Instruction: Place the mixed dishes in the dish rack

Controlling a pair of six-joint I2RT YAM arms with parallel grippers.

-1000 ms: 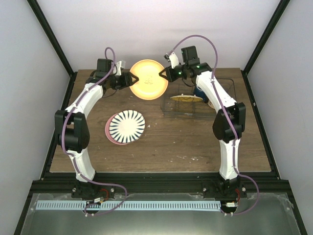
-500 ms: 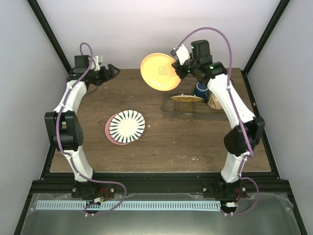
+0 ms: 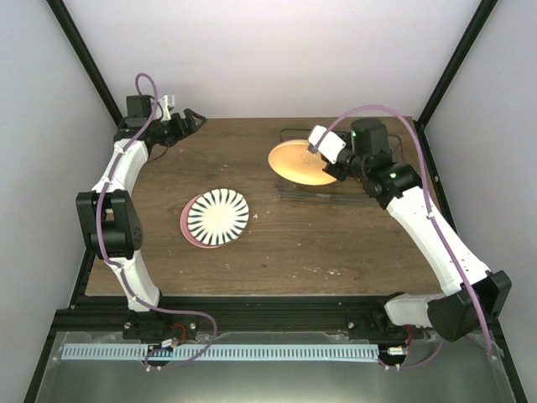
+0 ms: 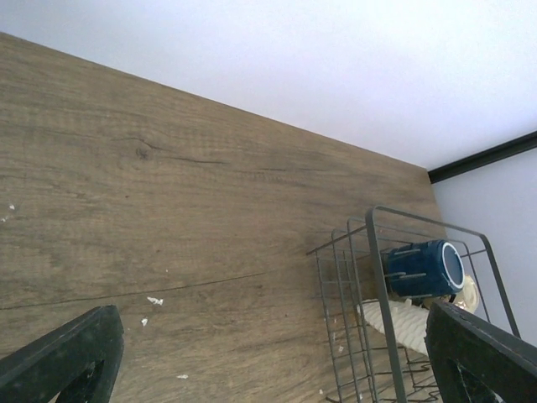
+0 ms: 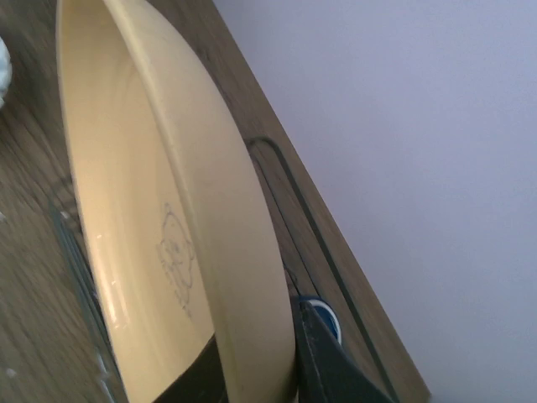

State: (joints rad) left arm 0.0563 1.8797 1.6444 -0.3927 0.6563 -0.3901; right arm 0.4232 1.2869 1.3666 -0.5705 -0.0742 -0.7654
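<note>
Holds the yellow-orange round plate (image 3: 302, 164) by its rim in the right gripper (image 3: 334, 161), with jaws pinched narrow on the edge. Carries it tilted over the left end of the rectangular dish rack of thin dark wire (image 3: 336, 199), probably to lower it edge-first between the inner dividers instead of laying it flat on top. Cannot tell from above about contact with the wires. In the right wrist view, turns the inner face with a small printed mark toward the camera. Grips at the rim, likely for the thin edge, fit for two fingers, and to leave the lower edge free for a slot.

Deeper in the rack, toward the right, shows a dark blue mug (image 4: 424, 269), seemingly tipped on its side, and a pale ribbed piece (image 4: 401, 323) just below it, kind not clear. Calls therefore for a slot left of these.

Leaves on the brown wooden table (image 3: 336, 243), left of the rack and well apart from it, a white plate with black radial stripes (image 3: 217, 216) resting on a pink plate (image 3: 185, 225). Shows only the left rim of the pink one. Judged about halfway, with these two not yet loaded.

At the far left corner, holds the left gripper (image 3: 195, 118) spread wide and empty, probably to give the right arm room.
</note>
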